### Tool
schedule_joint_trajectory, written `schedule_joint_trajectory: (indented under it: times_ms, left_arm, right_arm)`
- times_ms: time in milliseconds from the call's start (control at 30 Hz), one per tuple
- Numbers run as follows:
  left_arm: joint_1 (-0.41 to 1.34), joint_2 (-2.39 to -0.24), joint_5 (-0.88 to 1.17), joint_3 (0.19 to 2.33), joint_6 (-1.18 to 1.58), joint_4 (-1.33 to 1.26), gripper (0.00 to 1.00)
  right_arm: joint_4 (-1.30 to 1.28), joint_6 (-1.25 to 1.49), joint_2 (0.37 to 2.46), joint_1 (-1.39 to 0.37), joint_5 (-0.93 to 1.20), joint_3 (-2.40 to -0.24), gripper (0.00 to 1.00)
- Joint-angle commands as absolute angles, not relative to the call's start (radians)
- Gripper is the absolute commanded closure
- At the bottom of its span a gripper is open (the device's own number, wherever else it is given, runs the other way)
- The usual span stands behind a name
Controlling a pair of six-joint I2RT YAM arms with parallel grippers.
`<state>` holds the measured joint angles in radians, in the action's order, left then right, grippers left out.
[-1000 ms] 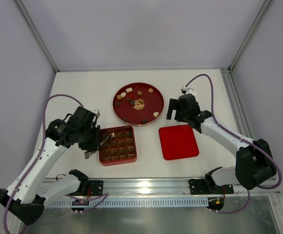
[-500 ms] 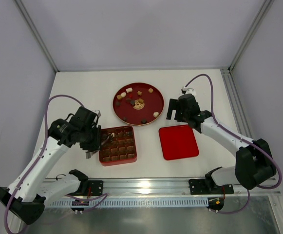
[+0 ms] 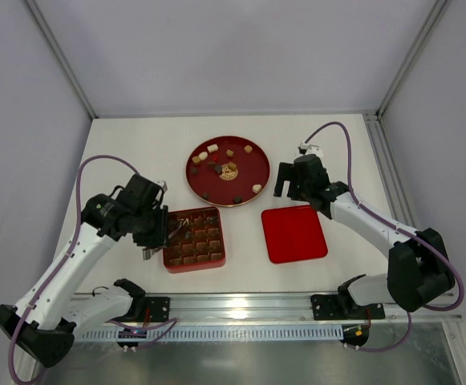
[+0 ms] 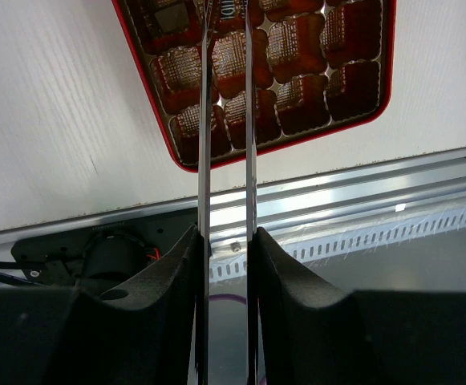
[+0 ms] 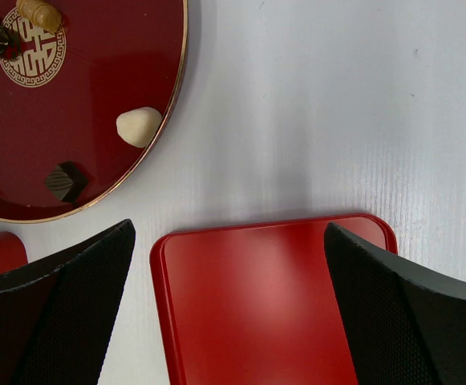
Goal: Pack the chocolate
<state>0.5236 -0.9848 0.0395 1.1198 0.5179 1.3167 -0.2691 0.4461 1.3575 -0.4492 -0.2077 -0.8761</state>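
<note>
Found left pincer (image 3: 180, 228) over the red tray (image 3: 195, 268), thin blades narrowly apart; unable to tell whether clamped on anything; noted one dark chocolate (image 4: 168, 16) seated in a cell just beside the blades; found right pincer (image 5: 228, 237) spread wide above the far edge of the lid (image 5: 257, 313); logged other pieces on the round plate (image 5: 72, 104) just to its left, on the counter (image 5: 313, 104).
</note>
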Motion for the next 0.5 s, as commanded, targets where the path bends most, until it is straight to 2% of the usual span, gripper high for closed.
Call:
schedule_joint_trajectory:
  times_ms: [0, 300, 467]
  left_arm:
    - [0.528, -0.986, 0.058, 1.12, 0.523, 1.285, 0.68]
    - [0.528, -0.986, 0.049, 1.14, 0.526, 1.289, 0.68]
    - [0.528, -1.025, 0.014, 1.274, 0.541, 1.292, 0.68]
  right_arm:
    - [-0.233, 0.445, 1.364, -0.446, -0.218, -0.891, 0.0]
    - [-0.226, 0.443, 1.368, -0.446, -0.213, -0.888, 0.0]
    - [-0.235, 0.437, 1.371, -0.446, -0.206, -0.9, 0.0]
